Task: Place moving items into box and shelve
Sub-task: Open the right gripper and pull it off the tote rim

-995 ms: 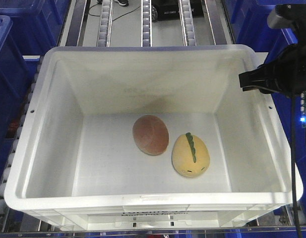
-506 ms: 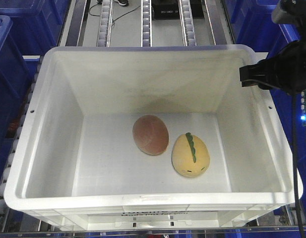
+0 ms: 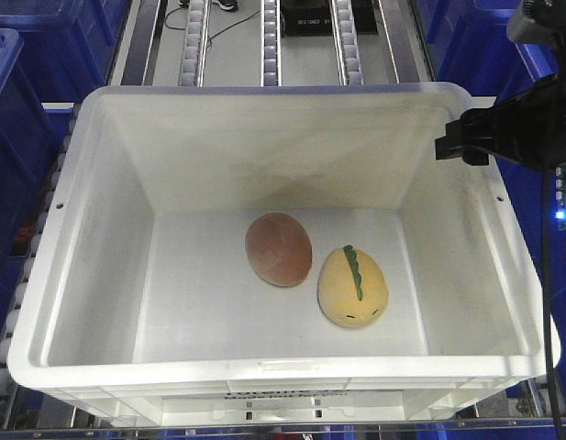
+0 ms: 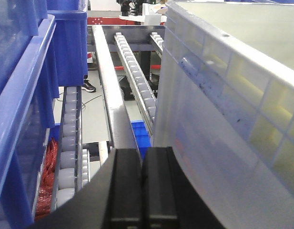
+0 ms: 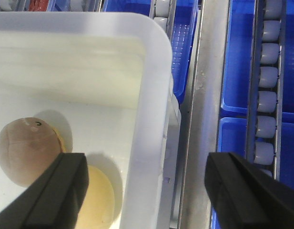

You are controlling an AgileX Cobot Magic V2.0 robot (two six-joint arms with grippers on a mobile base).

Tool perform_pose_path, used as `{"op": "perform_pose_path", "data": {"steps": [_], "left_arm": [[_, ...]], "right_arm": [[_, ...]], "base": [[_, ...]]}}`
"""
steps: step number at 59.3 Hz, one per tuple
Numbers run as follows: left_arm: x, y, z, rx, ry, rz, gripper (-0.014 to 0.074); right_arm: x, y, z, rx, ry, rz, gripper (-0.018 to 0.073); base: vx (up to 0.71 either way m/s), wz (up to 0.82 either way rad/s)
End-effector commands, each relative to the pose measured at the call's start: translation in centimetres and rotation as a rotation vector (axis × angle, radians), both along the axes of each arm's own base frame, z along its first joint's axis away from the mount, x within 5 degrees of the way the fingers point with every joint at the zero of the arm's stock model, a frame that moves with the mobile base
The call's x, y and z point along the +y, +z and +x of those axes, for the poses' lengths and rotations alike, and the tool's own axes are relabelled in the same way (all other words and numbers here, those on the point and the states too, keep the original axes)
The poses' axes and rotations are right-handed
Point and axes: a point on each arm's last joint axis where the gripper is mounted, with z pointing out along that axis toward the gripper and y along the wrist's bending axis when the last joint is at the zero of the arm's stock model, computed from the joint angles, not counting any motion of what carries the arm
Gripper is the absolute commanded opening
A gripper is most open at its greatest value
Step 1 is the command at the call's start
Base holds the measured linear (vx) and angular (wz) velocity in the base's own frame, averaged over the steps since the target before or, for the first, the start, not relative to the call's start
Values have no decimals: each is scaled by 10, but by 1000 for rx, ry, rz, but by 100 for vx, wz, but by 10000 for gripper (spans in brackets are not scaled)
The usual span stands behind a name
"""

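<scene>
Reddish-brown egg (image 3: 279,249) and yellow egg (image 3: 353,287) side by side inside white box (image 3: 264,101); right fingers (image 5: 51,200) apart astride its rim, left fingers (image 4: 125,186) together.

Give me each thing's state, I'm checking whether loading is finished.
Box: upright, no lid, on roller rails.
Brown toy: lying on box floor, beside yellow toy.
Yellow toy: lying on box floor, ridge up.
Left gripper: shut, empty, outside the box wall.
Right gripper: open, straddling the box's wall.
</scene>
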Motion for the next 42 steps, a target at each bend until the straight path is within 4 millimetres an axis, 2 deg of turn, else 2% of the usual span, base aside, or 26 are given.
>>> {"op": "perform_pose_path", "data": {"steps": [1, 17, 33, 37, 42], "left_arm": [[1, 1, 1, -83, 12, -6, -6], [1, 1, 1, -83, 12, -6, -6], [1, 1, 1, -83, 12, -6, -6], [1, 1, 1, -83, 12, -6, -6], [1, 1, 1, -83, 12, -6, -6]], "right_arm": [[-1, 21, 0, -114, -7, 19, 564], [-2, 21, -3, -101, -4, 15, 564], [-13, 52, -50, -171, 7, -6, 564], [-16, 49, -61, -145, 11, -17, 564], [-19, 33, -74, -136, 5, -11, 564]], "base": [[0, 0], [0, 0], [0, 0], [0, 0], [0, 0]]}}
